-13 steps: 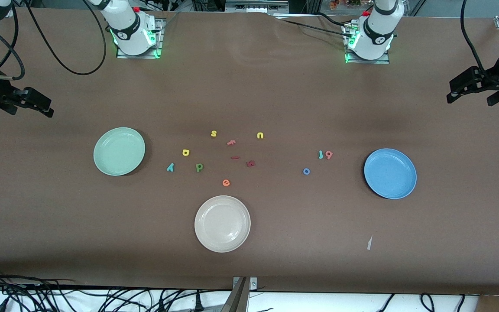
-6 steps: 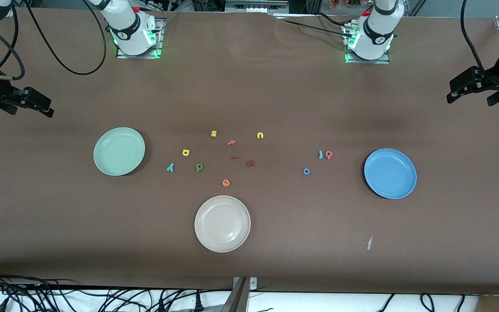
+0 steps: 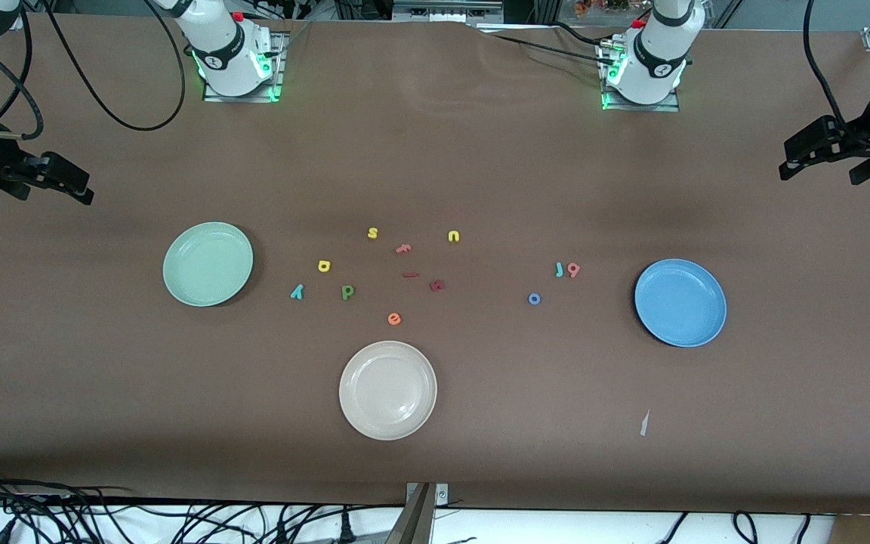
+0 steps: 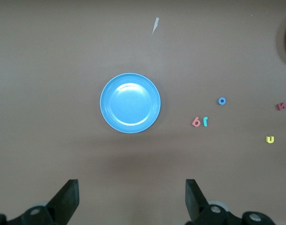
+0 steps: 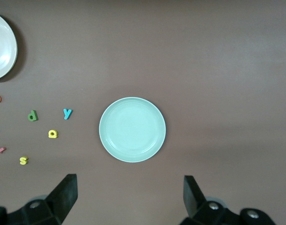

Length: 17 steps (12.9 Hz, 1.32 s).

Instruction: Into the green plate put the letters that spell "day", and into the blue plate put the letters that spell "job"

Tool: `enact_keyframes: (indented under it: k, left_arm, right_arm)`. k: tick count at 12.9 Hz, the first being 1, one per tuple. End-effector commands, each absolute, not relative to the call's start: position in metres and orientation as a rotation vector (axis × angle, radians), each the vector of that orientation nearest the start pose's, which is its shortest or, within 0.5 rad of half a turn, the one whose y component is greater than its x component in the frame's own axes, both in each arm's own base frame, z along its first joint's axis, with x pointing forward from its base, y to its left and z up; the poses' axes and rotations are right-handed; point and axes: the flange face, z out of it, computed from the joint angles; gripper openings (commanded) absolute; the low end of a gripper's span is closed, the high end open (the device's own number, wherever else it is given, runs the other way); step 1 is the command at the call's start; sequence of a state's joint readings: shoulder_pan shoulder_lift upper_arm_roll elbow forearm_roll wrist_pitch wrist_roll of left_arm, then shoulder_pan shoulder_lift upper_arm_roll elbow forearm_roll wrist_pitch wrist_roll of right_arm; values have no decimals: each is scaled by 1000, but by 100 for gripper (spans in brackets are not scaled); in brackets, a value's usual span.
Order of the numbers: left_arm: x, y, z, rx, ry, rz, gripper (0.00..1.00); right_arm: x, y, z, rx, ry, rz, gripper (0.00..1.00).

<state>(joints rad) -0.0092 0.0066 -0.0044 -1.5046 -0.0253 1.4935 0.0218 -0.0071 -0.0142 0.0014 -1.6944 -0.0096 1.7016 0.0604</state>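
Observation:
The green plate (image 3: 208, 264) (image 5: 132, 130) lies toward the right arm's end, with the yellow "a" (image 3: 324, 266) (image 5: 52, 134), green "d" (image 3: 348, 292) (image 5: 33, 115) and teal "y" (image 3: 297, 292) (image 5: 67, 113) on the table beside it. The blue plate (image 3: 680, 302) (image 4: 130, 103) lies toward the left arm's end, beside the teal "j" (image 3: 559, 270) (image 4: 205, 122), pinkish "b" (image 3: 573, 270) (image 4: 196, 122) and blue "o" (image 3: 534, 299) (image 4: 222, 101). Both plates hold nothing. My right gripper (image 3: 86, 190) (image 5: 131, 185) hangs open and empty high over its table end. My left gripper (image 3: 786, 162) (image 4: 132, 187) does the same over its own end.
A cream-white plate (image 3: 387, 390) sits nearest the front camera. Mid-table lie a yellow "s" (image 3: 372, 233), yellow "u" (image 3: 454, 236), salmon "f" (image 3: 403, 248), two dark red letters (image 3: 437, 285) and an orange "e" (image 3: 394, 319). A white scrap (image 3: 644, 423) lies nearer the camera than the blue plate.

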Motion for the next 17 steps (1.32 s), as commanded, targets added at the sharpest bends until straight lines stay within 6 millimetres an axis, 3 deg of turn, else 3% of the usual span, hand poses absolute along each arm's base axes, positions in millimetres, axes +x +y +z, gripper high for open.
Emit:
enact_keyframes:
  k: [1,16,17]
  left_arm:
    - [552,-11,652,-3184,54,12,100]
    - [552,-11,652,-3184,54,12,100]
    - [552,-11,652,-3184,54,12,100]
  right_arm:
    - [555,-4,588,-3135,92,-43,100]
    - [556,-5,593,-3124,94,-59,100]
    - [561,-9,585,-3123,104,-36,100]
